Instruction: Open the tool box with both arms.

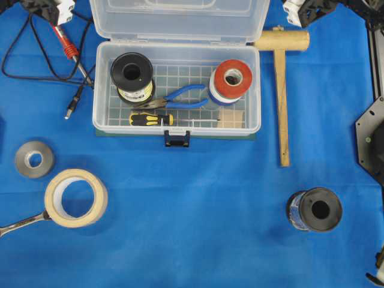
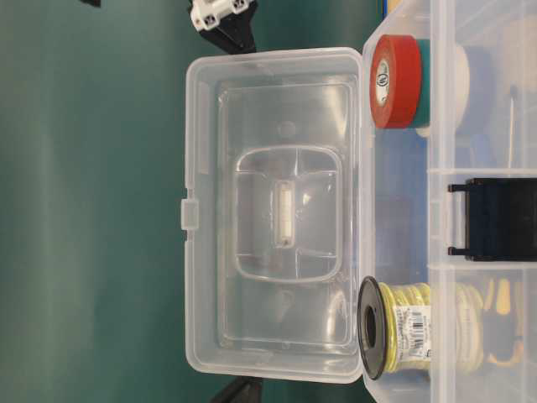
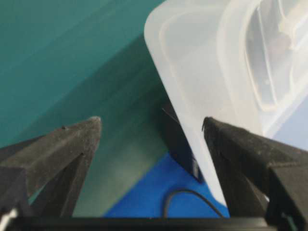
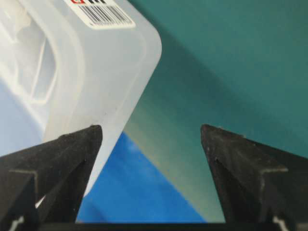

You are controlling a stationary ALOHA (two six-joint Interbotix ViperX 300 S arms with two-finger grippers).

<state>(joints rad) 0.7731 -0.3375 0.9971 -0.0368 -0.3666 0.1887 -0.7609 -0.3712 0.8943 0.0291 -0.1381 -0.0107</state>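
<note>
Overhead exterior view: the tool box point(image 1: 177, 90) sat in the upper middle of the frame on the blue cloth point(image 1: 198, 228), its clear lid point(image 1: 179, 19) thrown back toward the top edge and its dark latch point(image 1: 177, 139) hanging at the front wall; inside lay a black spool point(image 1: 132, 75) at the left, blue pliers point(image 1: 180, 98) in the middle, a screwdriver point(image 1: 153, 119) along the front, and a red tape roll point(image 1: 232, 78) at the right; the left gripper point(image 3: 151, 130), its fingers outside this frame but seen in its wrist view, stood with its jaws wide apart and nothing between them, one finger just beside the lid's corner; the right gripper point(image 4: 151, 132), also seen only in its wrist view, was likewise spread wide and held nothing, a finger near the lid's other corner; whether either finger touched the lid I could not tell; right of the box lay a wooden mallet point(image 1: 281, 90); upper left, a soldering iron point(image 1: 69, 51) with its black cable point(image 1: 24, 60); lower left, a grey tape roll point(image 1: 34, 159), a masking tape roll point(image 1: 76, 197) and a wrench point(image 1: 21, 223); lower right, another black spool point(image 1: 315, 209).
</note>
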